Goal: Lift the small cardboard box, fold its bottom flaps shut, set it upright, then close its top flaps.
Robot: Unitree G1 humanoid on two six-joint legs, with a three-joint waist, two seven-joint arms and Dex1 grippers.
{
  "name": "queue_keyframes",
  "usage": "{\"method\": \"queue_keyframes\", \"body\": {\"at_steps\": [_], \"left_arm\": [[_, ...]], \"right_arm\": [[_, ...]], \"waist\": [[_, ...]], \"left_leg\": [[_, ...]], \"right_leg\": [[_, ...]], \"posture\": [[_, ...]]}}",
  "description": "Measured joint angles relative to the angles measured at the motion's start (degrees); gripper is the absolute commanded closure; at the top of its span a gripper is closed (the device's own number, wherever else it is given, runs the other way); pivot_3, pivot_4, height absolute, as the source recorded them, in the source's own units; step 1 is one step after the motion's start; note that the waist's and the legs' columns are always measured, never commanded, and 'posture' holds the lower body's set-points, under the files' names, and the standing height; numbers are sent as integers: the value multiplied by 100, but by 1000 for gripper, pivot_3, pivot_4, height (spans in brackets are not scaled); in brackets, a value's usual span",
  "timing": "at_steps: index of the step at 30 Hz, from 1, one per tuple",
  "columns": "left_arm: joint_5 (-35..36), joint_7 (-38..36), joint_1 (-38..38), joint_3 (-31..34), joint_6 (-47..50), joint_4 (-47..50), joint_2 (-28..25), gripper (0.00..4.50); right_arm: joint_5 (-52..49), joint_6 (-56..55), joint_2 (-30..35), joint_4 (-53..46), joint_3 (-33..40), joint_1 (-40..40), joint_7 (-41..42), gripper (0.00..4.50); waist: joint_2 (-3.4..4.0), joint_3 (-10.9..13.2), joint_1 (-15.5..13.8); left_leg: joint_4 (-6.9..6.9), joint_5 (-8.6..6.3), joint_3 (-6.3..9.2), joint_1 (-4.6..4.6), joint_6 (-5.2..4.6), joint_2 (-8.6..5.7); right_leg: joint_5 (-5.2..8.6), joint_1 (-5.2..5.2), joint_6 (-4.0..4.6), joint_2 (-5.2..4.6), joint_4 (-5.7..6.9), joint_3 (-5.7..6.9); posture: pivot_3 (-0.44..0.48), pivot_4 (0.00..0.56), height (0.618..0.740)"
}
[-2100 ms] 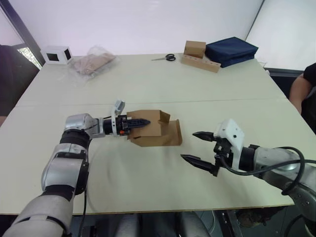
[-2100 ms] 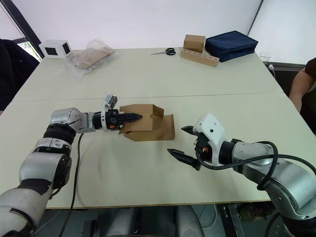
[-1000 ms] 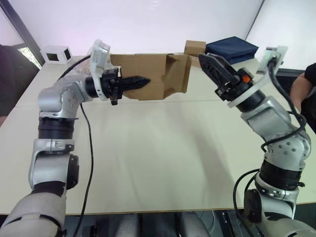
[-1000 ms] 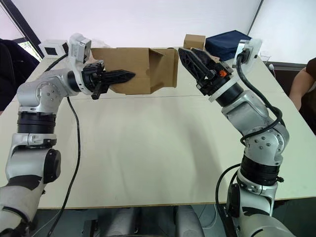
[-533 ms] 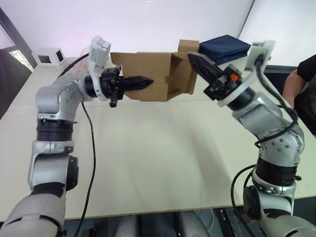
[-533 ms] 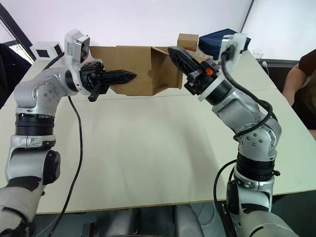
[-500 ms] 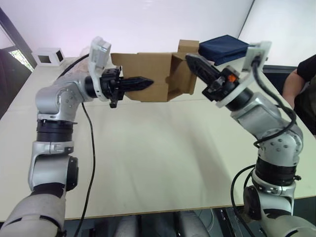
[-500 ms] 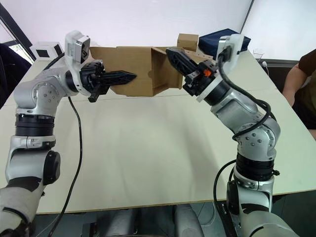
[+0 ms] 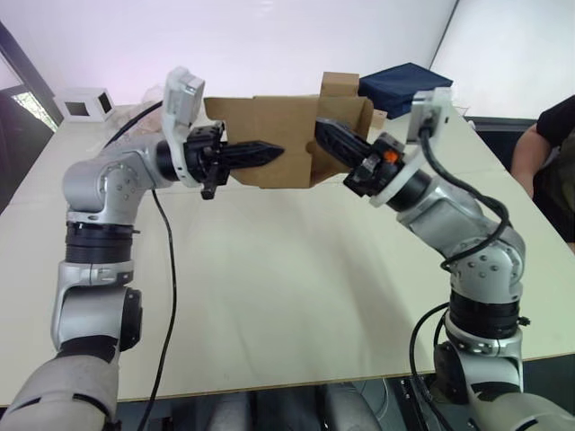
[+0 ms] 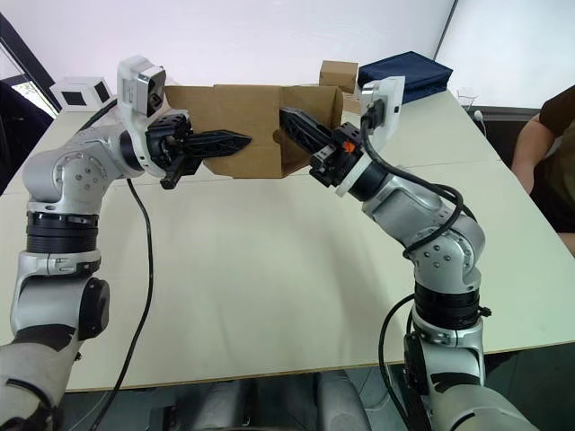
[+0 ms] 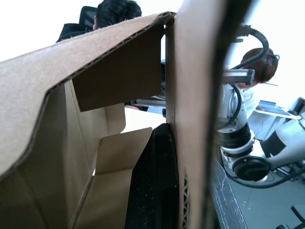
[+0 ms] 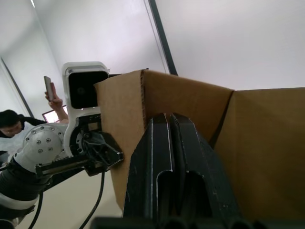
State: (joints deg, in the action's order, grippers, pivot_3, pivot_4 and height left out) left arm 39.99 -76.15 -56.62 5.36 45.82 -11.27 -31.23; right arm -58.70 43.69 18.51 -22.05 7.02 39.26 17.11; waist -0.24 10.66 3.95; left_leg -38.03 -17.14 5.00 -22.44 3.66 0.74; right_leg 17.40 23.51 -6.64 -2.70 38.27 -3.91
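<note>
Brown, plain and unprinted, the small cardboard box [image 10: 235, 126] is held up in the air above the far half of the pale desk [image 10: 269, 296], clear of its surface. It is gripped by the left gripper [image 10: 235, 140], whose two black fingers are closed on one side wall of the box, one finger lying along the outside face and the other seen inside the box in the left wrist view. The box lies on its side, with its open end turned toward the right arm and its flaps [image 9: 346, 115] standing loose there.

The right gripper [image 10: 296, 127] is seen at that open end, its two black fingers pressed together with nothing held between them; they are pointed into the box mouth, against the cardboard edge. In the right wrist view the closed fingers [image 12: 174, 157] are set before the inner corner of the box, with the left arm's white wrist camera housing [image 12: 85, 88] just beside the box's outer wall.

Near the far edge of the desk a cube-like brown cardboard box [image 10: 339, 75] is seen, with a dark blue fabric case [image 10: 409, 74] beside it toward the far right corner. At the far left corner a white box with a dark window [image 10: 74, 92] is placed. A person's arm [image 10: 542, 144] is visible past the right edge of the desk.
</note>
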Motion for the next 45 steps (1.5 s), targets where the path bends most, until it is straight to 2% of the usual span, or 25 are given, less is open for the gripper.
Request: {"method": "queue_keyframes", "body": {"at_steps": [8,15,28,31,35,39,45], "left_arm": [[196,153,27,9,74,98,2,4500],[204,255,37,9,90,112,-7,4500],[242,466,227,65,92,76,-7,4500],[250,482,228,68,91,63,-5,4500],[266,483,227,69,89,1,25,4500],[306,474,206,60,89,0,98,4500],[333,468,200,61,100,6,96,4500]], "right_arm": [[113,-34,-170,105,-89,0,25,4438],[-11,24,-71,93,-25,-84,98,4438],[-1450,582,1121,-394,960,-1251,138,4438],[-1604,666,1307,-521,995,-1606,128,4438],[-1223,605,1419,-585,783,-1892,168,4438],[-657,343,1324,-510,490,-1773,170,4438],[-336,139,1106,-454,345,-1640,171,4438]], "waist": [[0,0,2],[0,0,-3],[-1,0,-23],[-1,0,-18],[0,0,-15],[0,0,-13],[-1,0,-31]], "left_leg": [[0,0,0,0,-1,0],[0,-1,0,0,-1,0],[0,-9,0,-1,-15,-1],[0,-9,-1,-1,-16,-1],[0,-9,-2,-1,-17,-1],[0,-8,-1,-1,-15,0],[0,-6,-1,-1,-11,-1]], "right_leg": [[0,0,0,0,0,0],[0,-1,0,-1,-1,0],[0,-4,0,-3,-6,0],[0,-4,-1,-2,-6,0],[0,-4,-1,0,-6,-1],[0,-3,-1,1,-6,0],[0,-4,-1,-1,-7,0]], "posture": [[0,150,740],[0,150,740],[0,150,740],[0,150,740],[0,150,740],[0,150,740],[0,150,740]]}}
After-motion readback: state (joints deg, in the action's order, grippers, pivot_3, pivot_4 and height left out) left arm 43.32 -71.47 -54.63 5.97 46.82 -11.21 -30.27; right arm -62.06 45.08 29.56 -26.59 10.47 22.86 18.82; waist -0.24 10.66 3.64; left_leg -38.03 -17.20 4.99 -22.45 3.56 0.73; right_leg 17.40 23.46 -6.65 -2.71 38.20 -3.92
